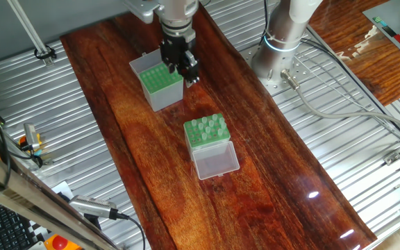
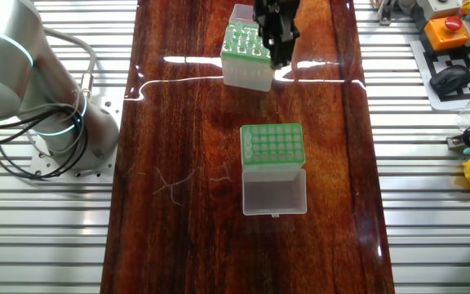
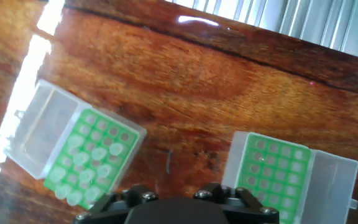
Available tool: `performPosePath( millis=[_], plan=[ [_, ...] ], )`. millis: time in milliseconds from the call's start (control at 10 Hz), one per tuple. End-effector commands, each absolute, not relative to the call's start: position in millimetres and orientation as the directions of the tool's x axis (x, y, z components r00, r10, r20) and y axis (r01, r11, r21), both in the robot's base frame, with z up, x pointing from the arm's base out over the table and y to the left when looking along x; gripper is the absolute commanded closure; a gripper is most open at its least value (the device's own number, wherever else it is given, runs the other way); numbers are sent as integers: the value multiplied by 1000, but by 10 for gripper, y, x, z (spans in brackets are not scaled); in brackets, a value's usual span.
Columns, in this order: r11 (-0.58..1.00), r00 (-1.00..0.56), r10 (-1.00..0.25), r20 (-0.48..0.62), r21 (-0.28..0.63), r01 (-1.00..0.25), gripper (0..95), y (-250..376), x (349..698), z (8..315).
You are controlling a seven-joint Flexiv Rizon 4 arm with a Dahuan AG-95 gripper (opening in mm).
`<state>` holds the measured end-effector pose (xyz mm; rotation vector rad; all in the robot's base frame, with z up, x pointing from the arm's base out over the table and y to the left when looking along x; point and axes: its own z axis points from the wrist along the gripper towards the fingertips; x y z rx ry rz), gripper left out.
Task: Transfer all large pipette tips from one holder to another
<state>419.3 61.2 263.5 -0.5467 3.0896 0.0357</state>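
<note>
The whitish holder [image 1: 207, 132] [image 2: 247, 51] [image 3: 92, 158] has a green rack with several large pipette tips [image 1: 205, 127] [image 3: 86, 171] standing in it, and its clear lid [image 1: 215, 161] [image 3: 42, 130] lies open. The grey-sided holder [image 1: 162, 83] [image 2: 272, 147] [image 3: 272, 174] has its whitish lid [image 2: 274, 192] folded back, and most of its holes look empty. My gripper [image 1: 188, 75] [image 2: 281, 55] hangs high above the table between the two boxes. The hand view shows only its dark housing [image 3: 173, 208], and its fingertips are too small to read in the fixed views.
The boxes stand on a dark wooden board [image 1: 269, 180] laid over a ribbed metal table. The arm's base [image 1: 283, 42] [image 2: 47, 106] and its cables sit beside the board. Faint scratches [image 2: 170, 184] mark the wood. Tools and a keyboard lie at the table's edges.
</note>
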Motion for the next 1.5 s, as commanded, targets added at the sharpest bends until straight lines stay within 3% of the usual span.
performPosePath(
  millis=[100, 400, 1000, 1100, 1500],
  plan=[
    [937, -939, -343, -25, 62, -344, 950, 828, 4272, 2531],
    [960, -962, -274, -17, 48, -274, 950, 1314, 4331, 2314],
    [943, -945, -326, -19, 72, -326, 950, 1359, 4339, 2288],
    [946, -949, -315, -17, 68, -316, 760, 1458, 4336, 2224],
    [960, -961, -275, -17, 50, -276, 760, 1821, 4265, 1939]
  ],
)
